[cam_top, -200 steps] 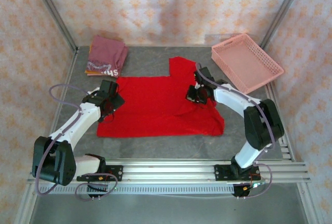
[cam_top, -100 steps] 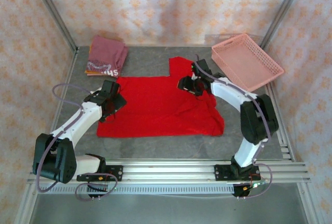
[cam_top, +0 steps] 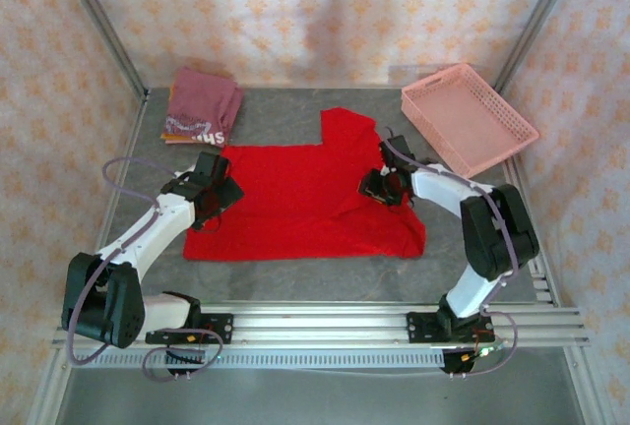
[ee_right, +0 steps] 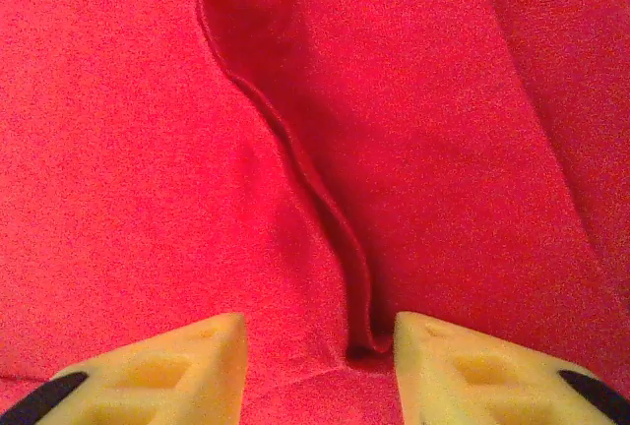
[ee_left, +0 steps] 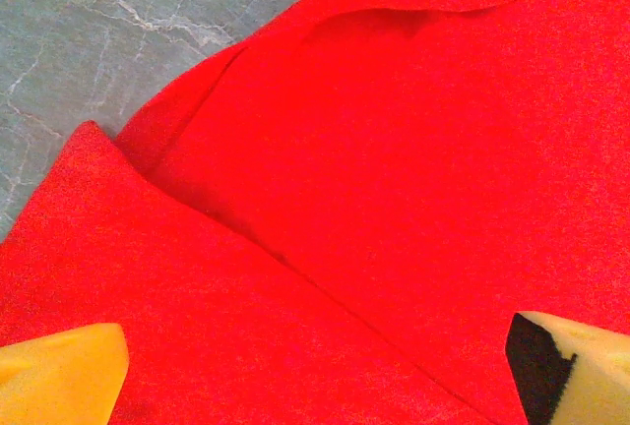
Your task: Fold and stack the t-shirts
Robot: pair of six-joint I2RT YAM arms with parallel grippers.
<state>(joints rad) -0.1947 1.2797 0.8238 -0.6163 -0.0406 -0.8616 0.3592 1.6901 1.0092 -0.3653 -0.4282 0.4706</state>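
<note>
The red t-shirt (cam_top: pixel 295 204) lies spread across the middle of the grey table, one sleeve pointing to the back. My left gripper (cam_top: pixel 219 192) hovers over its left edge, wide open (ee_left: pixel 315 346), with flat red cloth (ee_left: pixel 394 150) and a fold line under it. My right gripper (cam_top: pixel 379 187) sits low on the shirt's right part, its jaws apart (ee_right: pixel 320 336). A raised ridge of cloth (ee_right: pixel 315 189) runs down between the yellow fingers and ends against the right finger (ee_right: pixel 433 346). At the back left a folded maroon-pink t-shirt (cam_top: pixel 202 105) with white lettering rests on an orange one (cam_top: pixel 172 137).
A pink lattice basket (cam_top: pixel 468 115) stands at the back right, just beyond the right arm. Bare grey tabletop (ee_left: pixel 118 31) shows left of the shirt. Metal frame posts and patterned walls close in the sides and back.
The right gripper went from shut to jaws apart, moved back toward the shirt's back-pointing sleeve, then came forward and right again. The left gripper stayed open and nearly still.
</note>
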